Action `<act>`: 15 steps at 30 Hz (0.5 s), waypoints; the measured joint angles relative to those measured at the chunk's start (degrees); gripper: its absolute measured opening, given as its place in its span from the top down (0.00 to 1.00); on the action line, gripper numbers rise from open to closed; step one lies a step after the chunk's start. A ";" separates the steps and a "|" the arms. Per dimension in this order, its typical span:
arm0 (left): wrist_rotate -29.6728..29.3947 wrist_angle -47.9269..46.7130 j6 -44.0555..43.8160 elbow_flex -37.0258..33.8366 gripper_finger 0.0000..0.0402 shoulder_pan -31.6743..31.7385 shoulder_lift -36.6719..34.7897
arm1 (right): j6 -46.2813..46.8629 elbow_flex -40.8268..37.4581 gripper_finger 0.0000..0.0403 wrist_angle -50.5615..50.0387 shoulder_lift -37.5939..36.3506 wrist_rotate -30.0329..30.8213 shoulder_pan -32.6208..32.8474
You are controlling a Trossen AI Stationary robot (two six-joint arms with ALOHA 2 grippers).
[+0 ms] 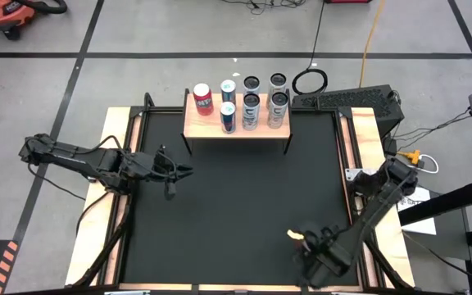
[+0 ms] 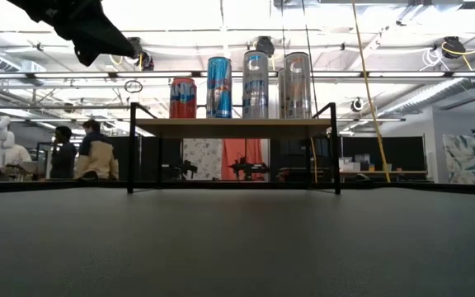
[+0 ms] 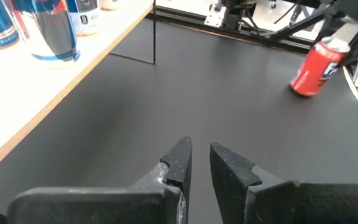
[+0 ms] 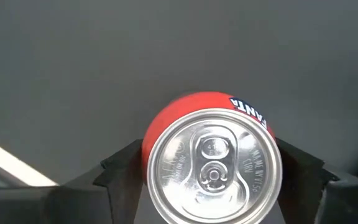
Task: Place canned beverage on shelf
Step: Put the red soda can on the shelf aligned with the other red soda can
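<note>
At the near right of the black table [image 1: 236, 205], the right gripper [image 4: 213, 180] has its 2 dark fingers [image 4: 120, 168] set either side of a red can [image 4: 213, 158], pressed to its flanks in the right wrist view, so it holds the can from above with the silver lid and pull tab facing the camera. In the left wrist view the same red can [image 3: 316, 67] stands slightly tilted on the table surface under the right arm, well apart from the shelf [image 1: 236, 129]. The shelf, a light-wood board on thin black legs at the far edge of the table, carries 7 cans: a short red can [image 1: 203, 100] at its left end, 2 blue cans [image 1: 228, 117] beside it, and 4 silver cans [image 1: 251, 111] toward its right end. In the low view the cans [image 2: 218, 87] stand upright in a row above the board, with 2 people [image 2: 81, 153] in the room behind. The left gripper [image 3: 196, 162] hangs over the left side of the table with its fingers nearly together, a narrow gap between them and nothing held.
</note>
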 joint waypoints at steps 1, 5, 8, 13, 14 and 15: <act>-0.12 0.15 0.01 0.00 0.85 0.01 0.02 | -2.33 0.00 0.36 0.01 -0.18 -0.02 -1.39; -0.17 -0.06 0.02 0.00 0.85 0.01 0.02 | -13.45 -0.07 0.36 1.12 -1.73 2.82 -7.36; -0.17 -0.03 0.44 0.00 0.85 0.01 0.02 | -22.23 -0.07 0.36 3.52 -3.91 5.77 -11.84; -0.17 -0.07 0.39 0.00 0.85 0.01 0.02 | -35.08 -0.05 0.36 7.35 -5.92 5.99 -18.87; -0.17 -0.08 0.39 0.00 0.85 0.01 0.02 | -37.31 -0.03 0.36 7.84 -5.98 5.97 -20.24; -0.17 -0.07 0.39 0.00 0.85 0.01 0.02 | -39.41 -0.02 0.36 8.15 -5.99 5.87 -21.62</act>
